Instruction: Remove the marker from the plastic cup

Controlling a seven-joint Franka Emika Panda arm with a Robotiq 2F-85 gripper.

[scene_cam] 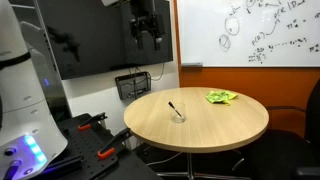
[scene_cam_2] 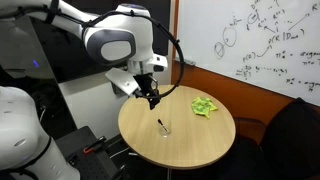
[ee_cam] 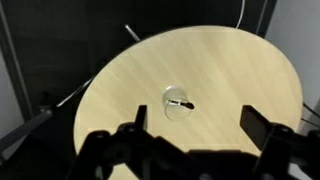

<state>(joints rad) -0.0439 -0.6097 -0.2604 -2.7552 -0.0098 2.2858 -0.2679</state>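
A clear plastic cup [scene_cam: 179, 117] stands near the middle of the round wooden table [scene_cam: 230, 125], with a black marker [scene_cam: 173, 107] leaning in it. Both show in the other exterior view, cup [scene_cam_2: 164, 129] and marker [scene_cam_2: 160, 123], and in the wrist view, cup [ee_cam: 176, 104] with the marker tip [ee_cam: 185, 103] poking out. My gripper [scene_cam: 146, 38] hangs high above the table, well clear of the cup, also seen in an exterior view [scene_cam_2: 152, 101]. In the wrist view the gripper [ee_cam: 196, 122] is open and empty, with the cup beyond the fingers.
A green crumpled object [scene_cam: 222, 97] lies at the far side of the table, also in an exterior view [scene_cam_2: 205, 106]. A whiteboard [scene_cam: 260, 30] is on the wall behind. A black monitor [scene_cam: 85, 35] and a red-and-black equipment [scene_cam: 95, 135] stand beside the table.
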